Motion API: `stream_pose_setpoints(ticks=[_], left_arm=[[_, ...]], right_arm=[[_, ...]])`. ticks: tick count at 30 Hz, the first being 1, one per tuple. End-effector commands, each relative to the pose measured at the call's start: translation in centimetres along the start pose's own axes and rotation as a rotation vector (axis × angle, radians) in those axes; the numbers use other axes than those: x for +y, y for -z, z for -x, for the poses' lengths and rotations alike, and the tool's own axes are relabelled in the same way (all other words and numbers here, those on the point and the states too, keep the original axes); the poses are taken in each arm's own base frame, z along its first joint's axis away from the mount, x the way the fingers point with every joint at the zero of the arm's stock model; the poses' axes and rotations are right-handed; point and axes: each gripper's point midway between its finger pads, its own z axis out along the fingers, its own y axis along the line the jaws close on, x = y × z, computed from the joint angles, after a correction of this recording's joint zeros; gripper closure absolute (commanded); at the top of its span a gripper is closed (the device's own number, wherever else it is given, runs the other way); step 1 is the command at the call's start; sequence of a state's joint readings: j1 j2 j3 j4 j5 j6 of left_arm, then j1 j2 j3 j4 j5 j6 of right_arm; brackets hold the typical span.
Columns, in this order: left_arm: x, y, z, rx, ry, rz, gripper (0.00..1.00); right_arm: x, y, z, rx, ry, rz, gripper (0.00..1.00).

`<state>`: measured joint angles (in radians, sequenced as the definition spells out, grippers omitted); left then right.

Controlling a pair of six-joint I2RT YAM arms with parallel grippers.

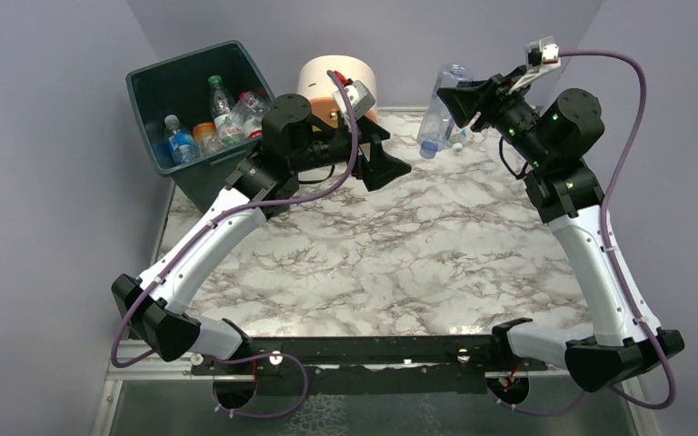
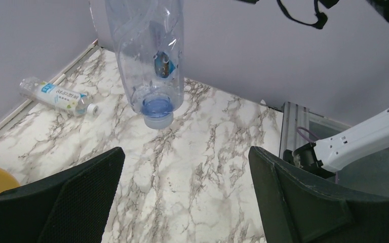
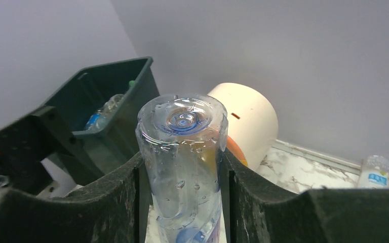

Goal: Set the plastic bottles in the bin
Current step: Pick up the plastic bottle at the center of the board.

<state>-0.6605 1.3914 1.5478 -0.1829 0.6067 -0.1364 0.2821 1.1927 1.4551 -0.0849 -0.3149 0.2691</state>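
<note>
Grey-veined white marble worktop [image 1: 373, 263], plain lilac walls [image 1: 45, 182]. Right gripper [image 1: 461, 102] clamps inverted clear bottle [image 1: 438, 118]; left gripper [image 2: 186, 167] wide, empty.

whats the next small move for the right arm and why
Probably carry the clear bottle left toward the open left gripper: the right gripper clamps it cap-down, off the table, and the bin stands far left, past that gripper.
</note>
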Motion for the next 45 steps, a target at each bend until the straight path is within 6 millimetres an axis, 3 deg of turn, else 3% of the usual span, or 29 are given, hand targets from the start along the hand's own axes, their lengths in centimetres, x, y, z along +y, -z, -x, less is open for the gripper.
stream_pose_setpoints(ticks=[1,13,25,31,34,39,45], left_arm=[[-0.5,-0.3,2.2,-0.113,-0.059,-0.008,0.01],[-1.1,-1.0,2.8,-0.173,-0.066,-0.044,0.01],[-0.5,-2.6,1.3,-0.097,-0.040,-0.052,0.01],[-0.3,-2.8,0.6,-0.064,-0.038,-0.047,0.01],[-0.3,-2.8,0.6,-0.058,-0.040,-0.047,0.06],[-0.3,-3.0,0.4,-0.047,-0.031,-0.060,0.28],[-0.3,-3.2,0.0,-0.032,-0.019,-0.067,0.43]], right_arm=[[3.2,0.6,1.2,0.017,-0.025,0.133,0.64],[6.4,0.7,0.7,0.074,-0.036,0.258,0.64],[9.5,0.4,0.2,0.092,-0.019,0.326,0.63],[10.1,0.3,0.2,0.099,-0.002,0.333,0.63],[10.1,0.2,0.1,0.110,0.003,0.332,0.63],[10.1,0.1,-0.5,0.120,0.003,0.328,0.63],[9.7,-0.2,-1.0,0.128,0.005,0.309,0.63]])
